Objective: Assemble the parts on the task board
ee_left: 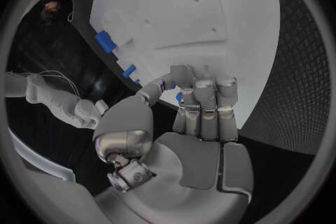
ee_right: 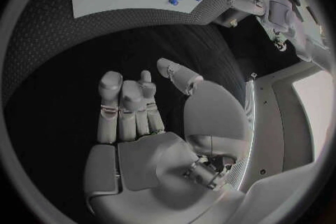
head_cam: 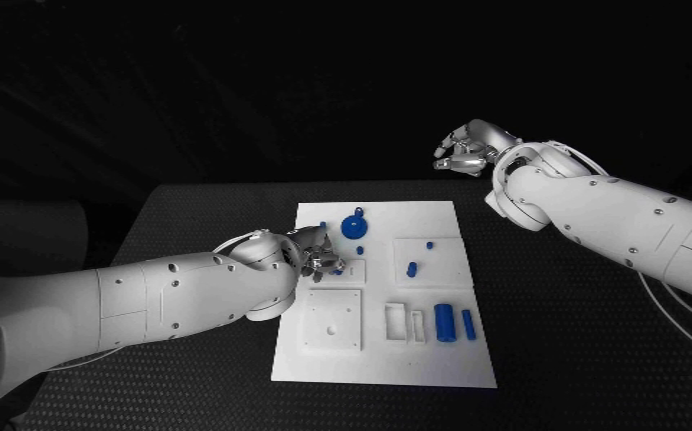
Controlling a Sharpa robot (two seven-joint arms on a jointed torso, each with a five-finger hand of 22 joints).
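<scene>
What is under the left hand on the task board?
The left hand hovers over the task board, by a small blue part. In the left wrist view, blue shows between its fingers. Most likely it holds that part.

Counted one table (head_cam: 577,351), one task board (head_cam: 378,361), one round blue disc (head_cam: 355,228), two blue cylinders (head_cam: 444,321) (head_cam: 469,324), four small blue pieces lying free (head_cam: 361,249) (head_cam: 430,245) (head_cam: 411,269), and two hands: left hand (head_cam: 320,256), right hand (head_cam: 469,151).

No legible text, label or number on the task board (head_cam: 378,251), perhaps for poor resolution.
</scene>
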